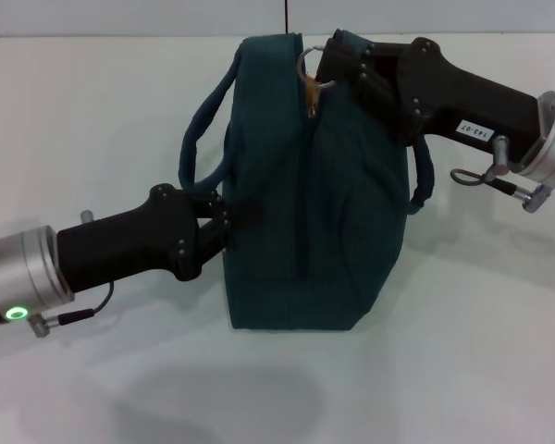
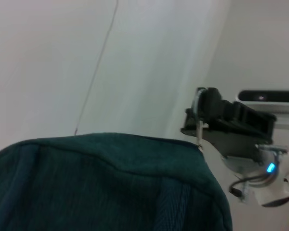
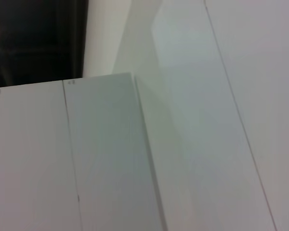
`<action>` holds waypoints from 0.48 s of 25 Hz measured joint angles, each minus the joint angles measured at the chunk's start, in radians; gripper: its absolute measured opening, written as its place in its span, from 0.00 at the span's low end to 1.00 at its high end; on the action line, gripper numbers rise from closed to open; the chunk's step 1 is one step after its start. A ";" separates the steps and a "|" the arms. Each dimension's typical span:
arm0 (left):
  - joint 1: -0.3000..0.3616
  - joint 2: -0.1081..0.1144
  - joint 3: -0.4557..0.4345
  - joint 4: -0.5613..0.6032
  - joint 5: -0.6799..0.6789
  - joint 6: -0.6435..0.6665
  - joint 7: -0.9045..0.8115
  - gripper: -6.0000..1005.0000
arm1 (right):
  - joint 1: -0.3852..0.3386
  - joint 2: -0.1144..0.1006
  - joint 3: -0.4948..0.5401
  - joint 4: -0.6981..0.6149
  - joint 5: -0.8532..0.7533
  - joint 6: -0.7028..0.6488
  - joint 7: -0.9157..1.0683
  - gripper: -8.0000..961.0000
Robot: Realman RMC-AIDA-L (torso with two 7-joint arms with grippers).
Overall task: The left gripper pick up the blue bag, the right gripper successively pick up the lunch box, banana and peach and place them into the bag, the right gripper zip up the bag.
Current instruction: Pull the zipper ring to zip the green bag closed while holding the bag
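The blue bag (image 1: pixel 305 194) stands upright in the middle of the head view, with its zip line running down its face. My left gripper (image 1: pixel 224 217) is at the bag's left side, shut on the fabric where the handle (image 1: pixel 203 120) joins. My right gripper (image 1: pixel 328 65) is at the bag's top, shut on the metal ring zip pull (image 1: pixel 307 69). The left wrist view shows the bag's top (image 2: pixel 101 183) and the right gripper (image 2: pixel 202 113) holding the ring (image 2: pixel 198 108). The lunch box, banana and peach are out of view.
The white table (image 1: pixel 92 111) lies all around the bag, with the bag's soft shadow (image 1: pixel 213 398) on it towards the front. A white wall stands behind. The right wrist view shows only white panels (image 3: pixel 86 159) and a dark gap.
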 joint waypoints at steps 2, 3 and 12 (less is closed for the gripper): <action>-0.003 0.004 0.013 -0.001 0.000 0.008 0.000 0.07 | -0.001 -0.001 0.000 0.000 0.005 0.012 0.005 0.07; -0.003 0.006 0.019 -0.002 0.000 0.014 0.000 0.07 | -0.002 -0.002 0.000 0.000 0.007 0.020 0.008 0.07; -0.005 0.014 0.029 0.001 0.030 0.066 0.002 0.06 | -0.005 -0.005 0.003 0.000 0.010 0.071 0.015 0.07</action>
